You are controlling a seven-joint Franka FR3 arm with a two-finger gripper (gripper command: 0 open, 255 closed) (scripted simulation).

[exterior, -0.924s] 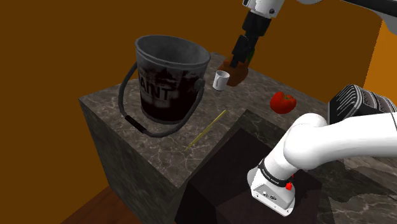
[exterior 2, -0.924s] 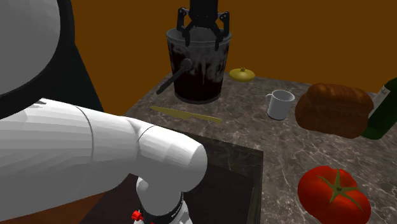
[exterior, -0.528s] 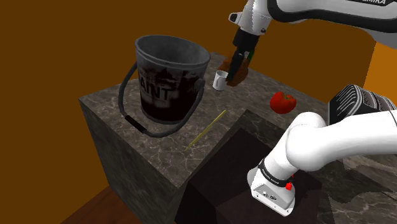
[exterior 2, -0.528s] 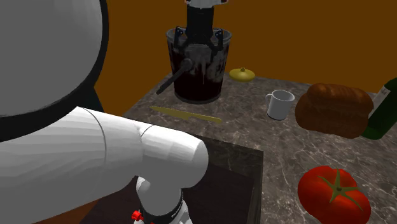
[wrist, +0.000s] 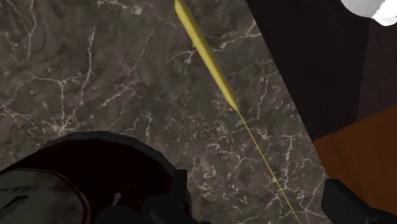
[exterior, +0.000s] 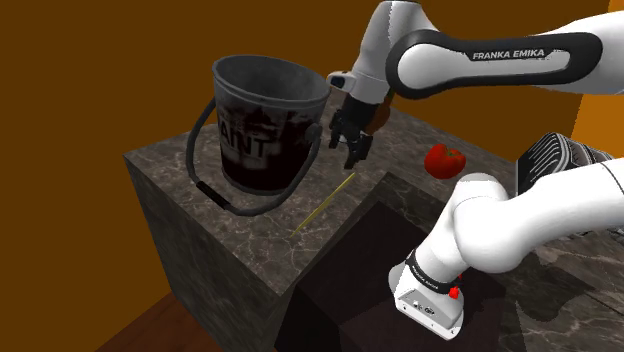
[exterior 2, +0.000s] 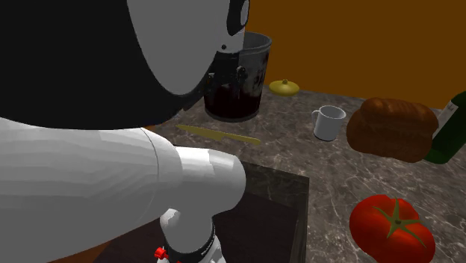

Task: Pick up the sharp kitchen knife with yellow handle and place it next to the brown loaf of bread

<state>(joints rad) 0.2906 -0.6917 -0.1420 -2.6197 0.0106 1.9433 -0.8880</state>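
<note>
Though the arm (exterior 2: pixel 89 172) half hides the bucket (exterior 2: pixel 250 82), the fingers (wrist: pixel 356 203) stand parted.

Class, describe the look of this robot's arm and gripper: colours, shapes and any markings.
The arm is made of smooth, rounded white links with dark joints. One dark band carries white lettering reading FRANKA EMIKA. A small red button sits near its base. The gripper is all black, with two slim fingers.

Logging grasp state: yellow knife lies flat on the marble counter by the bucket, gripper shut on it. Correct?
Not shut on it. The gripper is open and clear of the knife, per the wrist view. The knife does lie flat on the marble counter by the bucket.
</note>
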